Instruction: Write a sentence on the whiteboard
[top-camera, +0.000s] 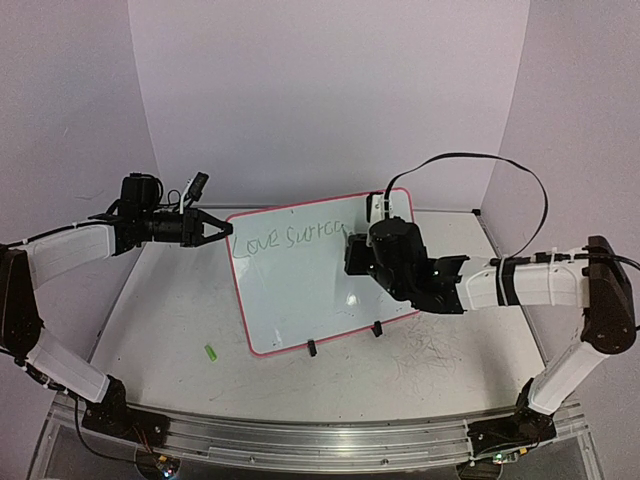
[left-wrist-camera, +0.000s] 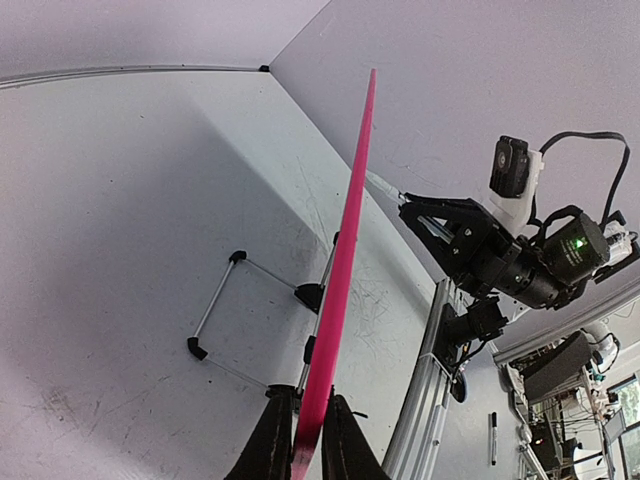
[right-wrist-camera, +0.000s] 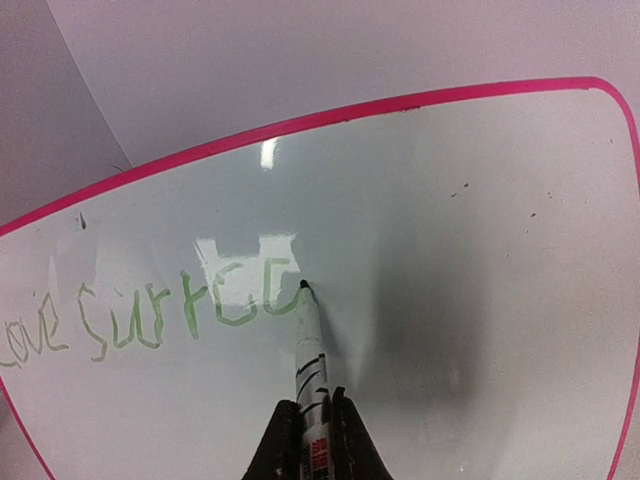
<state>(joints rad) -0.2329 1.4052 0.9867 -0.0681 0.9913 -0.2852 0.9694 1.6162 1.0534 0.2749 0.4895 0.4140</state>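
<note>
The whiteboard (top-camera: 300, 290) with its pink rim stands tilted on black clip feet in the middle of the table. Green lettering, the sentence (top-camera: 290, 240), runs along its top and reads "Love" followed by a second word (right-wrist-camera: 185, 310). My left gripper (top-camera: 222, 230) is shut on the board's upper left rim; in the left wrist view the pink edge (left-wrist-camera: 345, 250) sits between its fingers. My right gripper (right-wrist-camera: 308, 440) is shut on a white marker (right-wrist-camera: 310, 360), whose tip touches the board right after the last green letter.
A small green cap (top-camera: 211, 352) lies on the table left of the board's lower corner. Grey scribble marks (top-camera: 430, 355) cover the table surface to the right. A wire stand (left-wrist-camera: 240, 310) shows behind the board. White walls enclose the back and sides.
</note>
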